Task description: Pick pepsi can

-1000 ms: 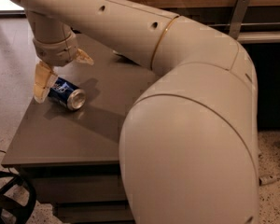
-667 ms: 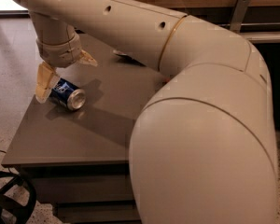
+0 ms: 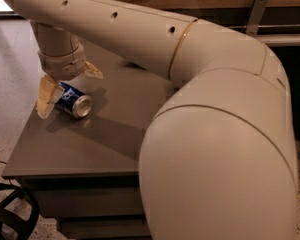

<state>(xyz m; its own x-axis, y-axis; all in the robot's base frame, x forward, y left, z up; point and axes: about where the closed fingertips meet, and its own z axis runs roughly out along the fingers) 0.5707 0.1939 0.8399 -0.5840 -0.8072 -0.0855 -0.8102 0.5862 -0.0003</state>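
The pepsi can (image 3: 73,101) is dark blue with a silver end and lies on its side near the left edge of the grey table (image 3: 105,144). My gripper (image 3: 70,86) hangs over it from the cream arm, open. One tan finger (image 3: 46,96) is down at the can's left side, the other finger (image 3: 92,72) is up and to the right of it. The can lies between the fingers and rests on the table.
The table's left edge is close to the can. My large cream arm (image 3: 215,134) fills the right half of the view. A wooden wall panel and a metal bracket (image 3: 256,9) stand at the back. A black chair part (image 3: 10,214) is at bottom left.
The gripper has lowered a little further around the can. The can has not moved.
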